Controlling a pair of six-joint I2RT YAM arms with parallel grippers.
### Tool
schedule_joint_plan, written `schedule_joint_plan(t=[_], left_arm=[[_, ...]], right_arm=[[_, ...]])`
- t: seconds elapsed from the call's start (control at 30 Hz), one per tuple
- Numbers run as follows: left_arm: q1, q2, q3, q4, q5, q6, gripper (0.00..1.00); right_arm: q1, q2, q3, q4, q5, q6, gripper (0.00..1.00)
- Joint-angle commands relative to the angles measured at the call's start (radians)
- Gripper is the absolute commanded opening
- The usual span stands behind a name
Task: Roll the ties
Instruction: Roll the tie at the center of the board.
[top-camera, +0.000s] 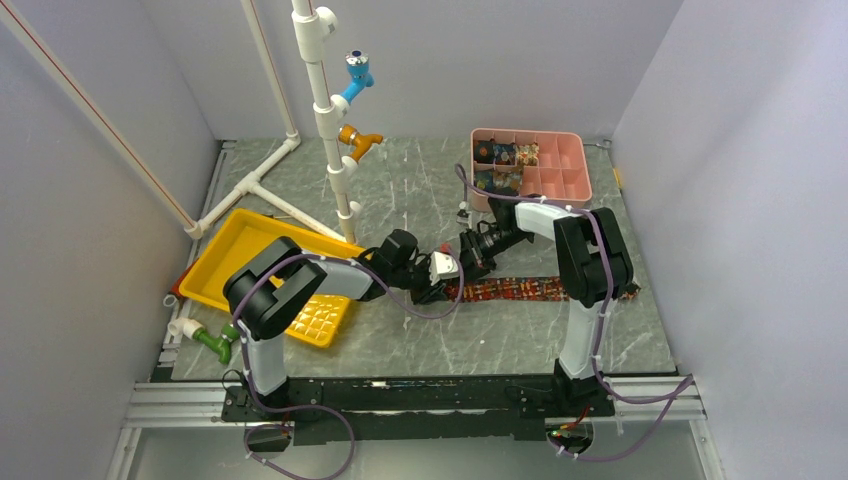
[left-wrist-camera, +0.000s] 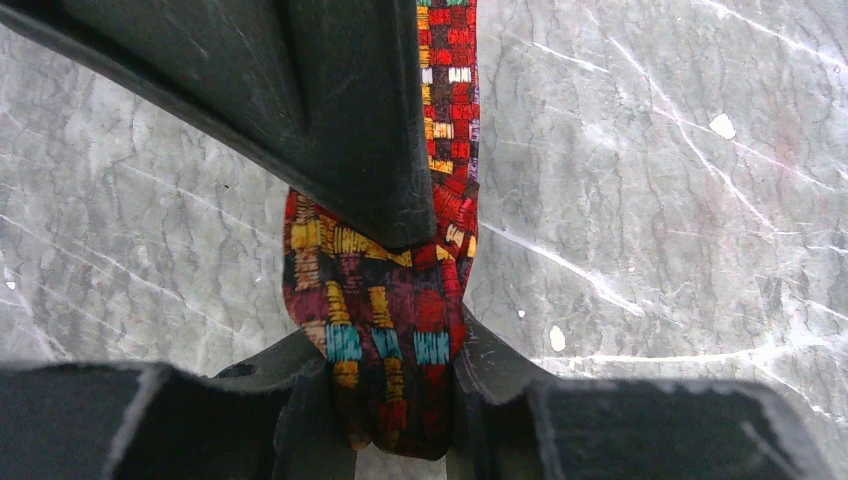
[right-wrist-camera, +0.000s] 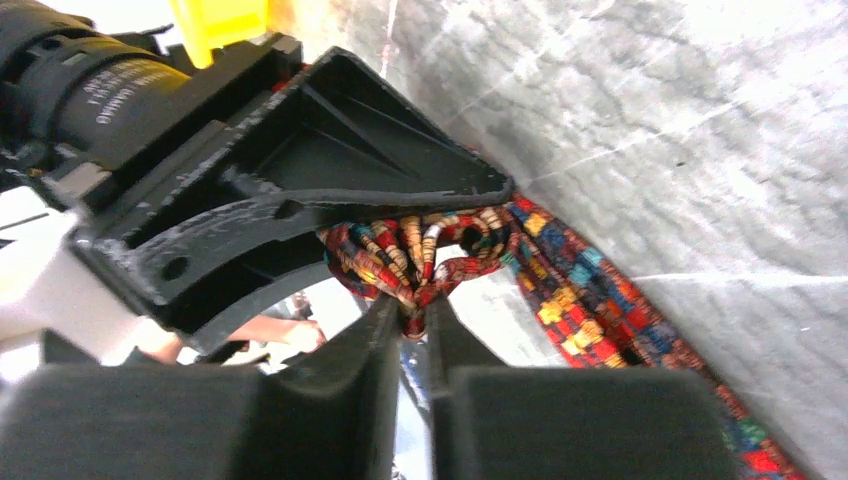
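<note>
1 tie (top-camera: 520, 289) on tabletop (top-camera: 420, 340); right tool (right-wrist-camera: 408, 325) clamps its left end, left tool is partly open around it. Risk: loose starter fold springs open if the pinch slips.

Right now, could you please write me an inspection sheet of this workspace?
Surface: grey marbled table with pale streaks.
Job's things: one tie lies flat, its left end bunched up; rolled ties sit in the pink tray at the back right.
Clutter: yellow tray at the left; white pipes with coloured fittings.
Grippers: right end effector shut on the tie's bunched end, left end effector partly open around it.
Cables: purple cables run along both arms; one loop hangs beside the tie.
Surroundings: plain walls; nothing else seen.
</note>
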Motion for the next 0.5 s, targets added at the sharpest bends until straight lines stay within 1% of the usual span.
schedule_joint_plan(t=[0.0,0.13,0.23,0.37,0.47], left_arm=[[-0.014,0.079,-0.026,-0.187,-0.057,0.023,0.35],[-0.002,0.072,-0.025,-0.159,-0.014,0.025,0.47],[0.017,0.055,-0.029,-0.120,0.030,0.020,0.59],[0.038,0.002,-0.067,-0.022,0.103,0.010,0.70],[0.055,-0.028,-0.108,0.091,0.124,-0.011,0.76]], right_arm=[[0.003,0.049,0.030,-0.017,0.104,-0.054,0.01],[0.004,0.070,0.005,0.015,0.225,-0.080,0.00],[0.001,0.090,-0.008,0.038,0.309,-0.083,0.00],[-0.001,0.105,-0.022,0.060,0.372,-0.076,0.00],[-0.001,0.122,-0.017,0.050,0.395,-0.083,0.00]])
